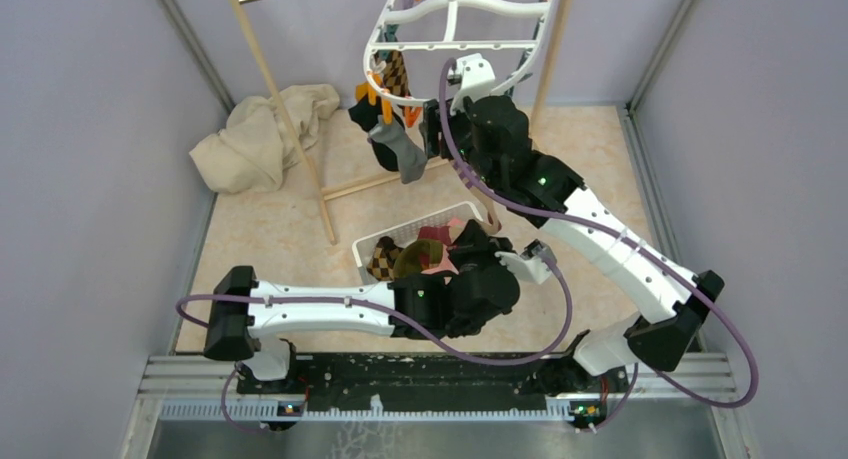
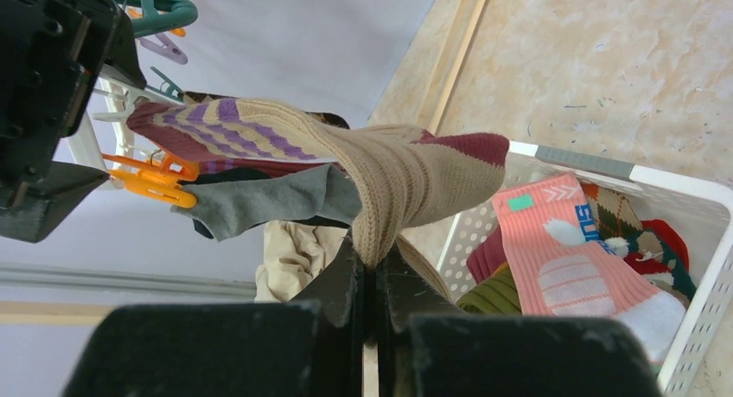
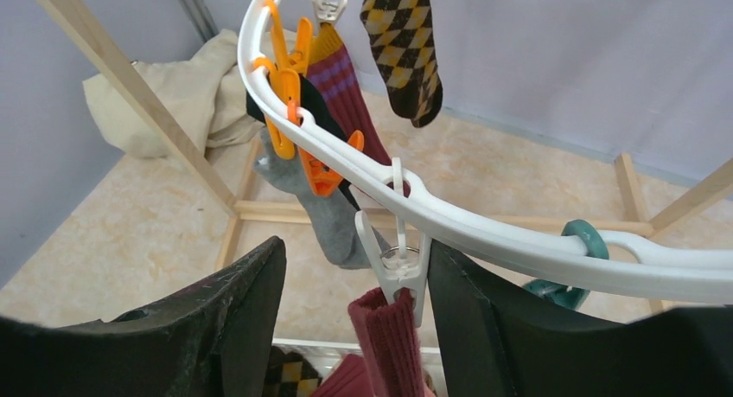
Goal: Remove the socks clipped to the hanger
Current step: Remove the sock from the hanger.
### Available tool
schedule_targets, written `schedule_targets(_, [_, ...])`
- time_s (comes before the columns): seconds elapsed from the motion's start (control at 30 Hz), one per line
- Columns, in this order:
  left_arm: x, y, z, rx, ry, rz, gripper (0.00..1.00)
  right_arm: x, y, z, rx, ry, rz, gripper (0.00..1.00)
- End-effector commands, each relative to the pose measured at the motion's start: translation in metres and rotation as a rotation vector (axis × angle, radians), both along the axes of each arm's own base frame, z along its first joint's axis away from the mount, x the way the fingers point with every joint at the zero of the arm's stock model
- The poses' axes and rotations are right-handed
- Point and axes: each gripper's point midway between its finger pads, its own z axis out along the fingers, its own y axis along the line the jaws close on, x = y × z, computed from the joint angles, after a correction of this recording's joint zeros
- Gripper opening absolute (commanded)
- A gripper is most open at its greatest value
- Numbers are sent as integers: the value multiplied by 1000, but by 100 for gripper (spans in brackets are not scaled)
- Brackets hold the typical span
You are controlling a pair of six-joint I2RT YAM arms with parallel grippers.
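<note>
Left end effector (image 2: 373, 274) pinches beige, purple-striped, maroon-toed sock (image 2: 393, 168).

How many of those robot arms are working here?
2. The left white-and-black robot arm reaches over the white mesh basket; the right arm reaches up to the white plastic hanger.

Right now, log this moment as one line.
left pincer: shut on tan sock | right pincer: open at white peg holding maroon sock

From overhead the hanger (image 1: 440, 47) ran off the top edge, the left arm (image 1: 320, 314) hid much of the basket (image 1: 400, 227) (its near side), and the wrist camera cropped the maroon sock (image 3: 389, 345).
</note>
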Motion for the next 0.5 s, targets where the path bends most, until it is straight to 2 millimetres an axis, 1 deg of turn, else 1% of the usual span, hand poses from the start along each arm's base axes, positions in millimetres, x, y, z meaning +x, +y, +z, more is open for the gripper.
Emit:
schedule_targets(0.0, [-3,-8,13,-46,-4,-18,1,5,-3,34,47,-92,-37,61])
schedule_targets(0.23, [-4,-10,11,-44,-3,-23,1,7,-8,37,37,-116,-71,60])
schedule_targets(0.37, [-4,-11,10,-43,-2,-27,1,9,-9,39,36,-130,-84,58])
schedule_targets(0.47, [-4,-11,10,-44,-2,-27,1,12,-8,37,26,-130,-91,55])
